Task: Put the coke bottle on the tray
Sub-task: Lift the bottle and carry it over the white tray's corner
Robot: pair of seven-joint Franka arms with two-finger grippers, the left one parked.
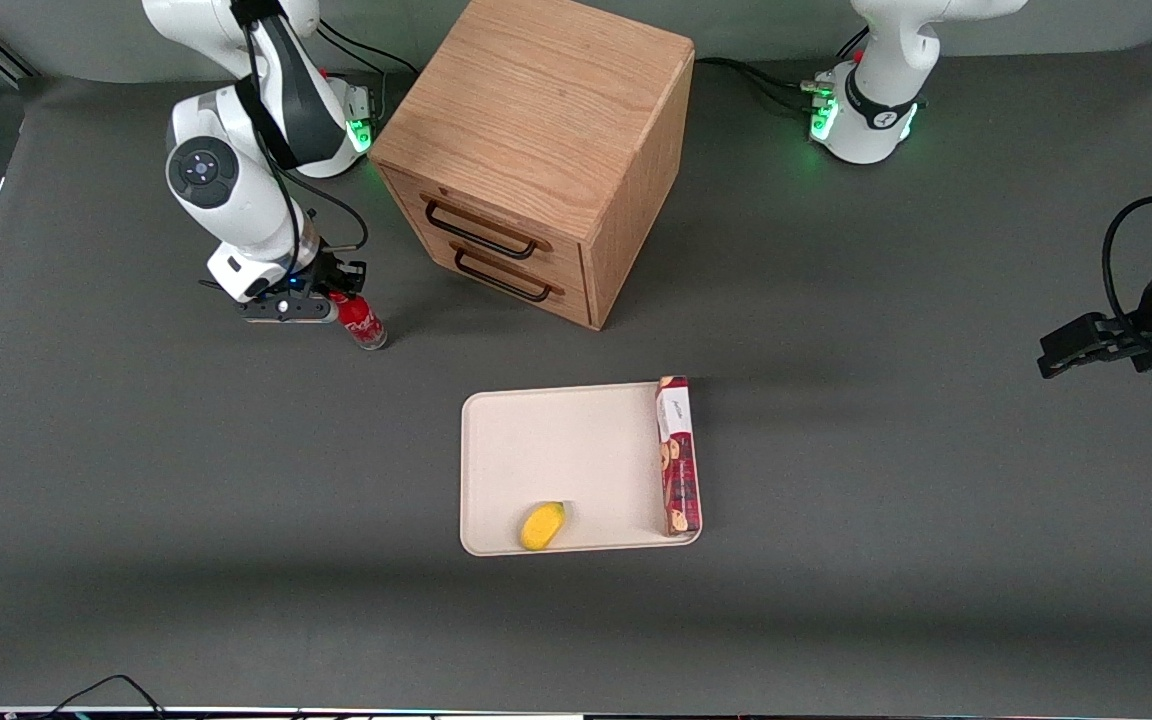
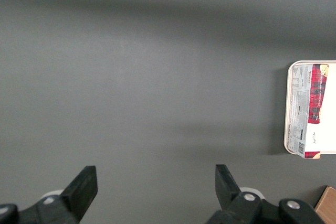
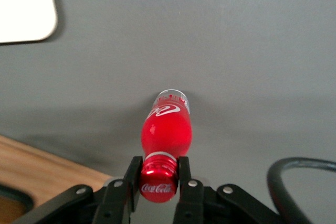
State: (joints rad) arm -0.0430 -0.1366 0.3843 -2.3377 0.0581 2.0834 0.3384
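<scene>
Two fingers of the gripper point(image 1: 334, 300) are pinching the coke bottle point(image 1: 363, 324) at its red cap, left of the frame's centre. Lifting straight up before carrying should keep it from swinging; the tray point(image 1: 536, 440) is waiting lower centre.

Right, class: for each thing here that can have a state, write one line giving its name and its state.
coke bottle: capped, gripped at the cap
gripper: shut on the cap
tray: holds banana and cookie box
drawer cabinet: both drawers closed
cookie box: lying along tray's edge
banana: on tray
</scene>
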